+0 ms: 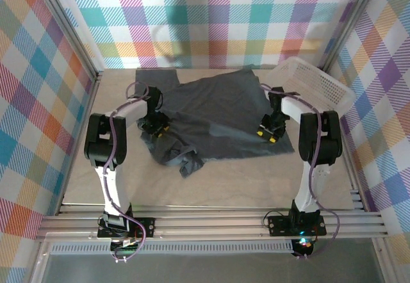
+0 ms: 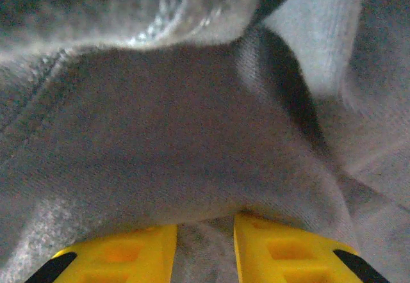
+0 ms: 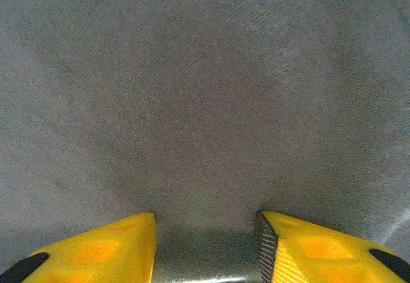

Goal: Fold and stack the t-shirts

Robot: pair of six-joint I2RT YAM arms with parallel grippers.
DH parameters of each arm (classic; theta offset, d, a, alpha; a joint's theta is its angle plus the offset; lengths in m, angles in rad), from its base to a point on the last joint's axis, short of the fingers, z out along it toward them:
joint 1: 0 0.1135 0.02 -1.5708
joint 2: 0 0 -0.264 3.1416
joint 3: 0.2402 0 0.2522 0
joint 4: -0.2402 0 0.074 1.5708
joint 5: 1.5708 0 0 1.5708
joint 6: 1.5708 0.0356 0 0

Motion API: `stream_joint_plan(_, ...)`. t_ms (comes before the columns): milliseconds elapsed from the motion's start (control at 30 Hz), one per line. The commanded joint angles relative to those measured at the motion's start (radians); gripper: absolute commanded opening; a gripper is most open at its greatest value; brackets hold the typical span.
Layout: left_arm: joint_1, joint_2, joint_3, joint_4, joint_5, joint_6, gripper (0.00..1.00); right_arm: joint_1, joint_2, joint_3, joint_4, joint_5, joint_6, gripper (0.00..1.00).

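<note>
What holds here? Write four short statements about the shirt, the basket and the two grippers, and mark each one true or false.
1. The dark slate-grey cloth t-shirt is folded into a neat square. False: it lies spread out and rumpled on the table.
2. The white plastic mesh basket stands at the table's far right. True.
3. Cloth sits between the yellow fingers of the left gripper. True.
4. The right gripper hangs over the basket. False: it is down at the t-shirt's right edge.
</note>
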Motion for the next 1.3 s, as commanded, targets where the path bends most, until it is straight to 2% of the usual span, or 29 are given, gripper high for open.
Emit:
stream_joint_plan(0, 0.082, 0.041, 0.018, -0.121, -0.148, 0.105, 0.32, 0.029, -0.003, -0.003, 0.009, -0.034, 0.002, 0.46)
stream_joint_plan(100, 0.162, 0.022, 0.019, -0.132, -0.230, 0.189, 0.32, 0.041, 0.017, 0.022, 0.001, -0.061, -0.010, 0.46)
stream_joint_plan(200, 0.226, 0.035, 0.049, -0.134, -0.250, 0.286, 0.36, 0.047, 0.032, 0.048, -0.016, -0.081, -0.027, 0.47)
stream_joint_plan(300, 0.238, 0.017, 0.083, -0.092, -0.184, 0.354, 0.53, 0.055, 0.040, 0.069, -0.029, -0.116, -0.059, 0.48)
stream_joint_plan(400, 0.204, -0.057, 0.115, -0.104, -0.202, 0.351, 0.61, 0.059, 0.036, 0.076, -0.042, -0.120, -0.084, 0.49)
stream_joint_plan(533, 0.099, -0.250, 0.043, -0.148, -0.293, 0.313, 0.60, 0.061, -0.012, 0.063, -0.034, -0.106, -0.096, 0.50)
stream_joint_plan(633, -0.013, -0.355, -0.038, -0.230, -0.271, 0.289, 0.59, 0.068, -0.060, 0.058, -0.036, -0.101, -0.104, 0.52)
stream_joint_plan(700, -0.075, -0.381, -0.072, -0.334, -0.222, 0.213, 0.60, 0.075, -0.076, 0.056, -0.044, -0.104, -0.110, 0.52)
stream_joint_plan(767, -0.116, -0.425, -0.161, -0.359, -0.107, 0.052, 0.67, 0.084, -0.093, 0.044, -0.036, -0.123, -0.112, 0.52)
stream_joint_plan(833, -0.134, -0.498, -0.265, -0.296, -0.047, -0.144, 0.75, 0.095, -0.103, 0.033, -0.023, -0.133, -0.112, 0.52)
stream_joint_plan(933, -0.158, -0.591, -0.388, -0.117, -0.019, -0.457, 0.76, 0.108, -0.105, 0.022, -0.005, -0.152, -0.112, 0.52)
stream_joint_plan(1000, -0.177, -0.595, -0.398, -0.079, -0.039, -0.610, 0.76, 0.114, -0.100, 0.019, 0.003, -0.165, -0.115, 0.52)
stream_joint_plan(1100, -0.219, -0.578, -0.388, -0.072, -0.072, -0.758, 0.75, 0.119, -0.095, 0.008, 0.013, -0.173, -0.123, 0.52)
stream_joint_plan(1267, -0.249, -0.545, -0.403, -0.061, -0.119, -0.857, 0.73, 0.119, -0.091, -0.019, 0.033, -0.181, -0.133, 0.53)
